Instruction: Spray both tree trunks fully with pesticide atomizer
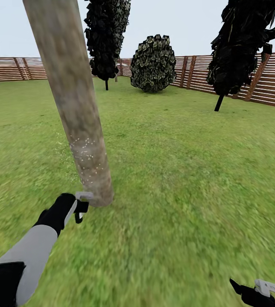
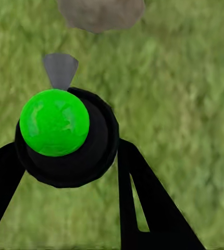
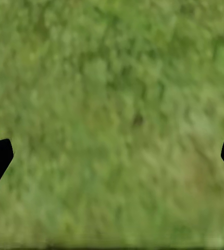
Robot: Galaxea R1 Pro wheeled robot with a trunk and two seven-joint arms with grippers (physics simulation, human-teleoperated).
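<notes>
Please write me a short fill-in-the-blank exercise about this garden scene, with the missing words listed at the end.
1. The pesticide atomizer is held in the robot's ____ gripper.
2. Pale pesticide specks dot the ____ part of the tree trunk.
3. The right gripper is ____ and holds nothing.
4. A brown slatted ____ edges the lawn.

Missing words: left; lower; open; fence

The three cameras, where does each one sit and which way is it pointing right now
Head view: on the robot's head, looking forward and down over the lawn at the tree trunk speckled with pesticide and the fence; the left gripper and right gripper show.
Left wrist view: near the left gripper, looking down its fingers at the pesticide atomizer and the trunk's base.
Right wrist view: near the right gripper, facing grass.
Head and left wrist views share the trunk and the atomizer.
</notes>
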